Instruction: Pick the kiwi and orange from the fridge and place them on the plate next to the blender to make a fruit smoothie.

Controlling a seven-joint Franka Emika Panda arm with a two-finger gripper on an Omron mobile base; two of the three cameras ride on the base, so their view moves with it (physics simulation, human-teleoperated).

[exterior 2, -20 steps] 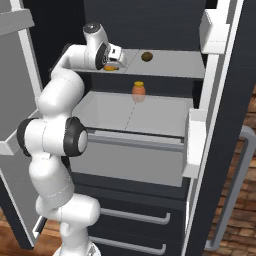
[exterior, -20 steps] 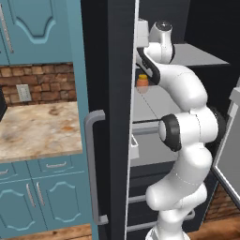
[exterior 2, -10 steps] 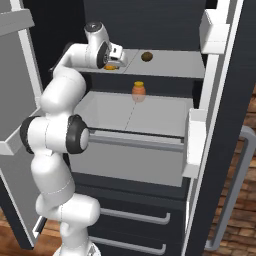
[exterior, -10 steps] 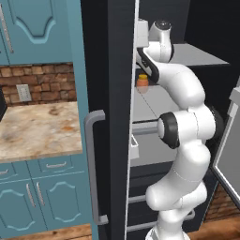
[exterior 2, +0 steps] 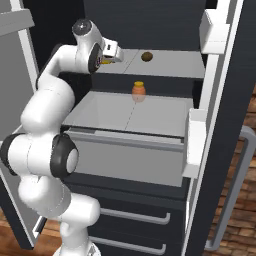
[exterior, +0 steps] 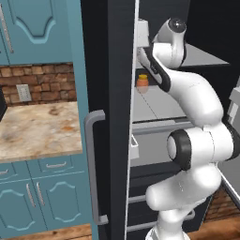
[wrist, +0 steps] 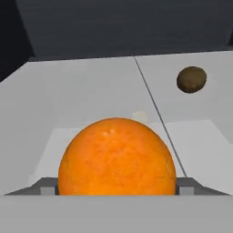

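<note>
Reaching onto the fridge's [exterior 2: 220, 150] upper shelf, gripper [exterior 2: 116, 52] closes around the orange [wrist: 117, 157], seemingly gripped for lifting, kiwi [wrist: 191, 79] waiting well apart farther back.

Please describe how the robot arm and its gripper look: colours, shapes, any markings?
The arm is glossy white, made of rounded, bulbous segments with dark grey to black joint rings and round end caps. The gripper is a small white boxy hand with dark parts. No cables or markings can be made out.
</note>
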